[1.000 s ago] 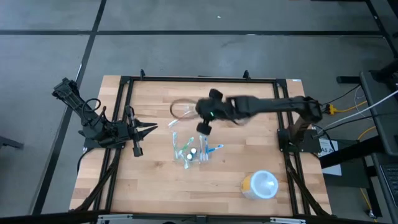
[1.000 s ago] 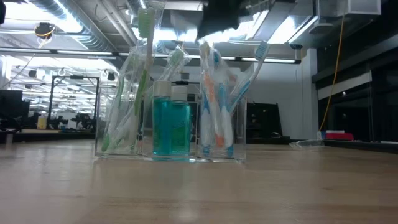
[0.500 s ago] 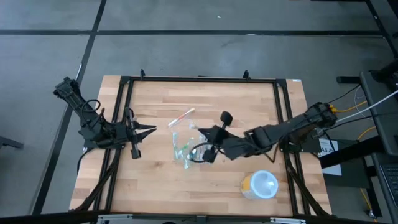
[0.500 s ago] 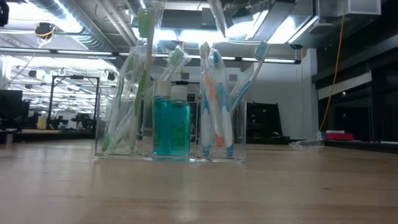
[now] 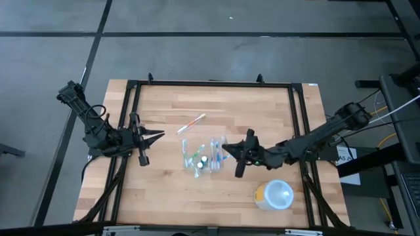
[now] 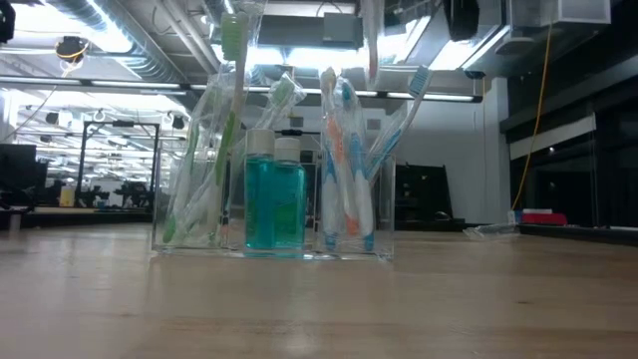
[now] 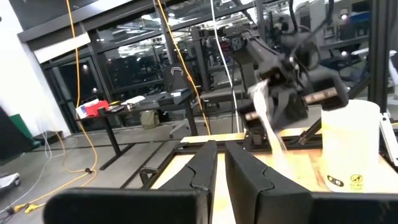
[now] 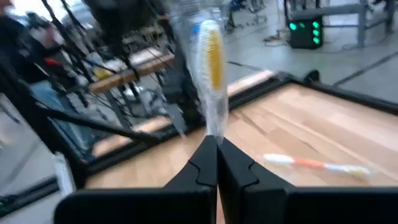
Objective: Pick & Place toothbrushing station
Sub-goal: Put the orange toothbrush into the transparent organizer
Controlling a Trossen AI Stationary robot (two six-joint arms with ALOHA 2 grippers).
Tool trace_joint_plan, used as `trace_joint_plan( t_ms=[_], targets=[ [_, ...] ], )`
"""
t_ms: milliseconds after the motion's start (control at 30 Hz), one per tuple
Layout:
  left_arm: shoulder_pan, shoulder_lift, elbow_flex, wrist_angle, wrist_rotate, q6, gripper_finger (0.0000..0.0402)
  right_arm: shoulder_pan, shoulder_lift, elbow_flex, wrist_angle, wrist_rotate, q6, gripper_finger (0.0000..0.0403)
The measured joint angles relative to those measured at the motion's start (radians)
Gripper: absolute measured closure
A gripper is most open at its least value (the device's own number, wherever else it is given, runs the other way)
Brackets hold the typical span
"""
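Note:
The clear plastic holder (image 5: 200, 158) stands on the wooden table near its middle. In the low view (image 6: 271, 239) it holds several toothbrushes and two teal bottles. My right gripper (image 5: 226, 148) is beside the holder's right end, shut on a toothbrush in a clear wrapper (image 8: 208, 68). That toothbrush's lower part shows above the holder in the low view (image 6: 371, 40). My left gripper (image 5: 159, 136) is shut and empty at the table's left side, its fingers (image 7: 214, 163) pointing toward the holder. My right gripper pinches one end of the wrapped toothbrush (image 8: 211, 132) between its two fingertips. The toothbrush hangs down from the fingers, lifted clear of the table. In the left wrist view it slants down from the gripper (image 7: 268, 124).
A loose toothbrush (image 5: 191, 122) lies on the table beyond the holder and also shows in the right wrist view (image 8: 317, 165). A round white and yellow container (image 5: 274, 195) stands near the table's near right. A black frame (image 5: 210, 83) runs around the table top.
My right arm has drawn back from over the table's far middle toward the right edge and risen a little. Its gripper has turned and now points toward the holder from the right. The wrapped toothbrush has shifted a little to the right above the holder in the low view.

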Motion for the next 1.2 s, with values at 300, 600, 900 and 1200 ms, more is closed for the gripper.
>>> trace_joint_plan(
  t_ms=[300,600,900,1200],
  targets=[
    [0.000,0.000,0.000,0.007,-0.004,0.014,0.0373,-0.001,0.123,-0.021,0.093,-0.034,0.087,0.0403],
    [0.000,0.000,0.000,0.007,-0.004,0.018,0.0373,-0.002,0.219,-0.019,0.102,-0.049,0.190,0.0403],
    [0.000,0.000,0.000,0.007,-0.004,0.017,0.0373,0.002,0.307,-0.022,0.032,-0.078,0.290,0.0403],
    [0.000,0.000,0.000,0.008,-0.004,0.016,0.0373,0.034,0.240,-0.020,0.064,0.037,0.145,0.0403]
  ],
)
